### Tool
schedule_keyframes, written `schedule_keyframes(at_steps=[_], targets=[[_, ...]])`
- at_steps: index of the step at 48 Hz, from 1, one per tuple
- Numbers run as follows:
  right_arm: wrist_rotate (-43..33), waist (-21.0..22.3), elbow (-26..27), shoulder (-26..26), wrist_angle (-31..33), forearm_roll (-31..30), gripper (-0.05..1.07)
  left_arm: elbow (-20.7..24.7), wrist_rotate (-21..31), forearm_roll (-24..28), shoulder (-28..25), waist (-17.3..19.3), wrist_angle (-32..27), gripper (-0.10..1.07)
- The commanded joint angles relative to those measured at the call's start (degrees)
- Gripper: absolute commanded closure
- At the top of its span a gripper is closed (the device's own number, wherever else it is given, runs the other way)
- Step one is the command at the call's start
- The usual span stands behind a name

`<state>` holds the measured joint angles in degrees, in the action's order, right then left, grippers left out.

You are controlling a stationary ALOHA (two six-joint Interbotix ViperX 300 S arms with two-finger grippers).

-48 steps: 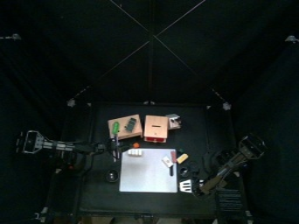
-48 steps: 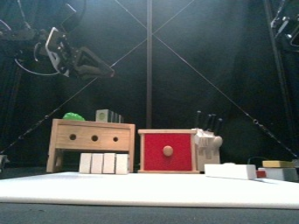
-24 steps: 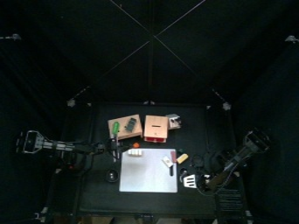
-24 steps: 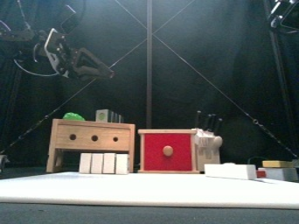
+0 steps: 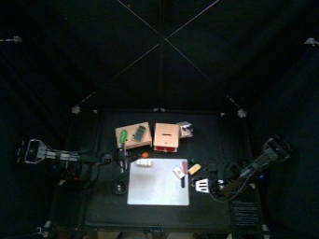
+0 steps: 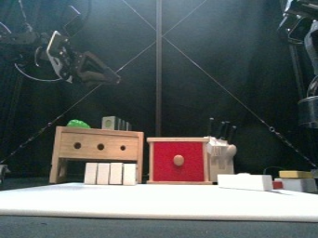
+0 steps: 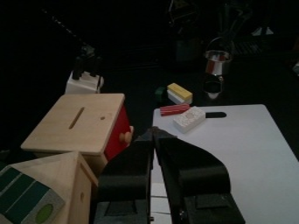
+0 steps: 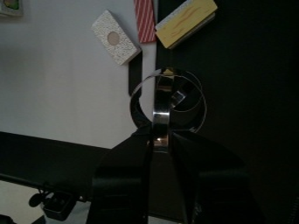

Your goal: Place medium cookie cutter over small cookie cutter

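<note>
In the right wrist view my right gripper [image 8: 158, 124] is shut on a shiny metal ring, a cookie cutter [image 8: 138, 94], held over the dark table just beside the white board [image 8: 59, 79]. A second metal ring [image 8: 198, 103] overlaps the first. I cannot tell which one is the medium cutter and which the small. From above, the right gripper [image 5: 214, 187] sits at the board's right edge. My left gripper [image 7: 153, 140] hangs high at the left, its jaws together on nothing, and looks down on the boxes.
A wooden box with a red face [image 7: 82, 122] and a plain wooden box [image 7: 30, 188] with green things on top stand at the back. A yellow block [image 8: 187, 22], a red-striped piece [image 8: 145, 17] and a white block with a round spot [image 8: 114, 37] lie near the board's corner.
The right arm has moved a little up and toward the back and now shows at the right edge of the front view. The left arm has not moved.
</note>
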<state>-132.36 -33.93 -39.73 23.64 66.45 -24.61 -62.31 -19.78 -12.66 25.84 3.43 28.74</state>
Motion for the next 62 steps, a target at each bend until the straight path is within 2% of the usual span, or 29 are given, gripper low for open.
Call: schedule_keyframes(at_steps=[1,18,35,62], targets=[[0.1,1.1,-0.4,0.4,-2.4,-0.1,0.45,0.6,0.1,0.0,0.3,0.1,0.2,0.48],[0.1,2.3,-3.3,0.2,-4.6,1.8,0.45,0.4,0.1,0.0,0.2,0.1,0.2,0.48],[0.2,4.3,-5.8,-1.8,-12.1,1.8,0.45,0.3,0.1,0.0,0.3,0.1,0.2,0.48],[0.2,4.7,-7.6,-3.8,-14.9,3.2,0.45,0.2,0.1,0.0,0.3,0.1,0.2,0.48]])
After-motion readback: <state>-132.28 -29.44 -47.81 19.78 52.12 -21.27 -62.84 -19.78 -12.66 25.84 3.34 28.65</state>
